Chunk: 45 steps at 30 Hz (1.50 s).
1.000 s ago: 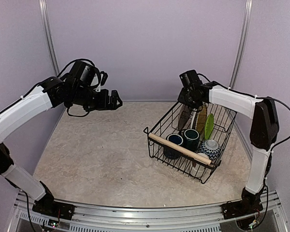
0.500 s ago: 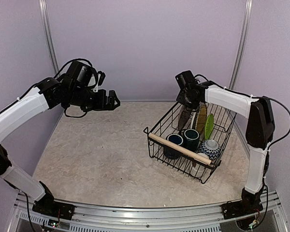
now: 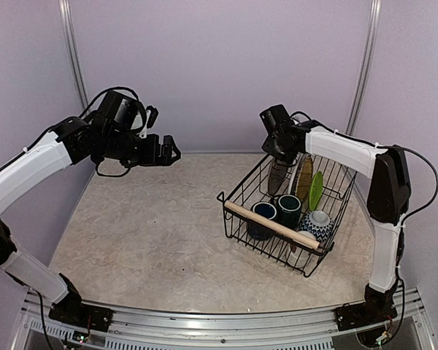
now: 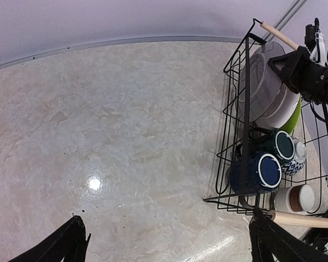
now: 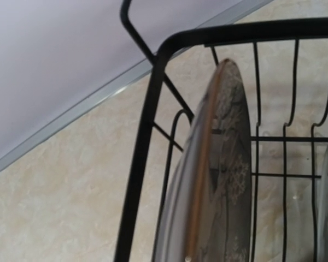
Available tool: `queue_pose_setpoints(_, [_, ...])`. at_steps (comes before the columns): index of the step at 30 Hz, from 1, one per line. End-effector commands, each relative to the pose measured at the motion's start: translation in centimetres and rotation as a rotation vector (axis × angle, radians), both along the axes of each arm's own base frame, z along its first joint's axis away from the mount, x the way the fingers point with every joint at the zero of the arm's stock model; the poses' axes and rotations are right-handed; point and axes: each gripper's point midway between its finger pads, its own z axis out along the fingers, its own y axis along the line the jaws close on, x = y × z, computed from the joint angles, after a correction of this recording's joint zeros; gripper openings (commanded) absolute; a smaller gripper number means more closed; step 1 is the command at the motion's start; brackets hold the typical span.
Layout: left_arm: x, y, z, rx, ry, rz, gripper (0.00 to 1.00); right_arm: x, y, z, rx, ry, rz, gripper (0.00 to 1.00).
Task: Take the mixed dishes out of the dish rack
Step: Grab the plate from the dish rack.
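Top external: right jaws are sitting at the upright gray deer-pattern plate (image 3: 278, 179) inside the black wire dish rack (image 3: 274, 220) on the beige tabletop (image 3: 146, 226), grip can't tell; left jaws are hanging wide open, empty.

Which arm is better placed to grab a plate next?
Right: the right gripper is at the top edge of the gray plate in the dish rack; the left gripper hovers far off.
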Motion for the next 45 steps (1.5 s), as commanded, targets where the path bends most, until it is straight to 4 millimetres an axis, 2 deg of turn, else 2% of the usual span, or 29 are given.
queue_pose_setpoints(1, [-0.5, 0.2, 0.2, 0.014, -0.005, -0.009, 0.99, -0.6, -1.1, 2.7, -0.095, -0.026, -0.008, 0.00])
queue_pose_setpoints(11, [-0.3, -0.1, 0.2, 0.009, 0.002, -0.008, 0.99, -1.4, -1.1, 8.0, -0.055, -0.128, 0.027, 0.00])
queue_pose_setpoints(21, [-0.2, -0.2, 0.1, 0.014, 0.007, -0.005, 0.99, -2.3, -1.1, 11.6, -0.035, -0.190, 0.077, 0.00])
queue_pose_setpoints(24, [-0.2, -0.2, 0.2, 0.010, 0.006, -0.003, 0.99, -2.8, -0.4, 12.9, -0.031, -0.223, 0.135, 0.00])
queue_pose_setpoints(28, [0.0, -0.2, 0.4, 0.001, 0.002, 0.006, 0.99, -3.6, 1.9, 15.5, -0.026, -0.308, 0.309, 0.00])
queue_pose_setpoints(30, [0.0, -0.2, 0.5, -0.004, 0.002, 0.012, 0.99, -4.1, 3.2, 17.5, -0.037, -0.396, 0.412, 0.00])
queue_pose_setpoints(34, [0.0, -0.1, 0.9, -0.027, 0.003, 0.023, 0.99, -5.6, 4.4, 19.3, -0.161, -0.477, 0.572, 0.00])
queue_pose_setpoints(36, [0.0, 0.0, 1.2, -0.047, 0.007, 0.031, 0.99, -6.3, 5.0, 19.5, -0.234, -0.501, 0.656, 0.00])
queue_pose_setpoints(41, [0.1, 0.3, 2.3, -0.163, 0.042, 0.029, 0.99, -8.3, 6.3, 18.8, -0.424, -0.546, 0.864, 0.00])
queue_pose_setpoints(45, [0.2, 0.5, 4.1, -0.317, 0.083, 0.019, 0.99, -10.6, 7.1, 19.5, -0.552, -0.638, 0.994, 0.00])
